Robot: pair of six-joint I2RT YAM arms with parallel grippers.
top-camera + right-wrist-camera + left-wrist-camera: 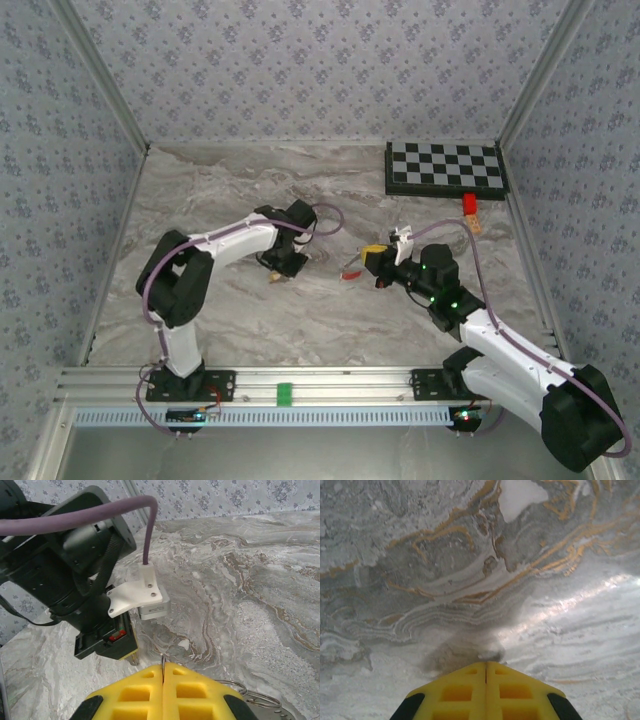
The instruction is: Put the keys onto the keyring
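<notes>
1. Keyring [352, 271] hangs from the right jaws, red tag showing, just left of the right gripper [163, 671]; by my read, no keys threaded yet.
2. Right jaws closed, a thin wire at their seam.
3. Left gripper [486, 669] is further left, jaws closed, tips down at the table [470, 555].

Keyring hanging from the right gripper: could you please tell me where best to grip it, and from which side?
Probably the red tag, from above, with the fingers straddling it. The wire loop of the keyring is held in the right jaws and looks too thin to pinch reliably; the tag is thicker and easier to see.
</notes>
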